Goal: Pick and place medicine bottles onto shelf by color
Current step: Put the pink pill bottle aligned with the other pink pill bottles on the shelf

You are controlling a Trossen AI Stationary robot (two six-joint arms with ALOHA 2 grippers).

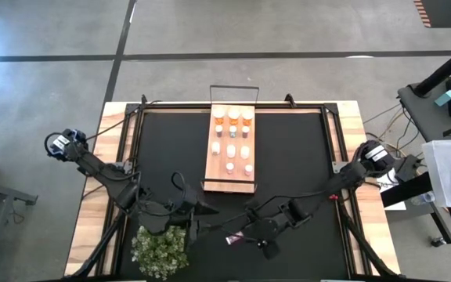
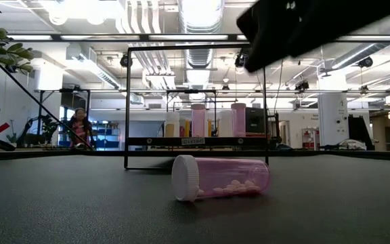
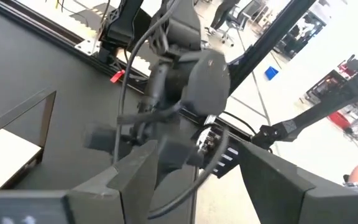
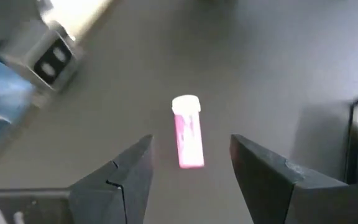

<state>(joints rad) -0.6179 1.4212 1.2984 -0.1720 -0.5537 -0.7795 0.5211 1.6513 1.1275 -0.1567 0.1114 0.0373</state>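
Lining up on the last loose bottle, with the grab itself not yet made.

At about 8 o'clock on the tabletop (image 1: 84,227), beside the plant (image 1: 160,251): left gripper (image 1: 202,210), fingers parted and holding nothing, waiting and pointed toward the other arm. At 12 o'clock: shelf (image 1: 231,182) carrying rows of medicine bottles (image 1: 232,119), orange ones at the far end, pale ones nearer. At about 6 o'clock on the black mat (image 1: 296,157): pink bottle (image 4: 188,137) lying on its side, white cap turned away from the right gripper (image 4: 190,163), which hovers well above and off to the right with fingers spread, empty. Next, probably: lower to the bottle, close across the body, lift, then carry toward 12 o'clock to a free spot among matching colours.
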